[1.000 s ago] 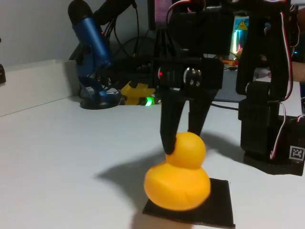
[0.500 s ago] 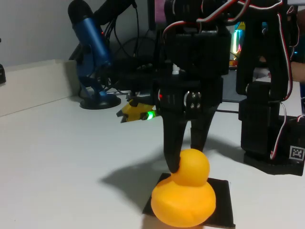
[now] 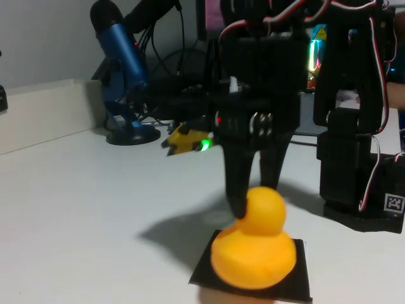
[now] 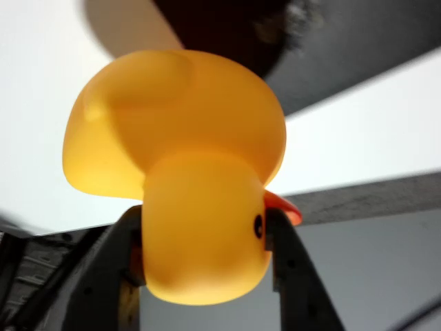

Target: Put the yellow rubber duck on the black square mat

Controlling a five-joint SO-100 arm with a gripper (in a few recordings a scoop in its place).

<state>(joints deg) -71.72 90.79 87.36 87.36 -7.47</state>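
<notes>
Over black square mat (image 3: 297, 282) now — yellow rubber duck (image 3: 254, 253) shifted right and dropped since a second ago, body still held just above mat. Gripper (image 3: 255, 201) still clamped on duck's head. Placement looks near done — lowering and release remain.

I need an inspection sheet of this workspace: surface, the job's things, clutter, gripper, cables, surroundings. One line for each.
Surface: white table, bare at the left of the fixed view.
Job's things: duck over the mat, held by its head; not yet resting on the mat.
Clutter: yellow part with a green light behind the arm.
Gripper: gripper shut on the duck's head; fingers on both sides of the head in the wrist view.
Cables: red and white wires on the arm; dark cables at the back.
Surroundings: blue microphone, square marker on the arm base.
</notes>
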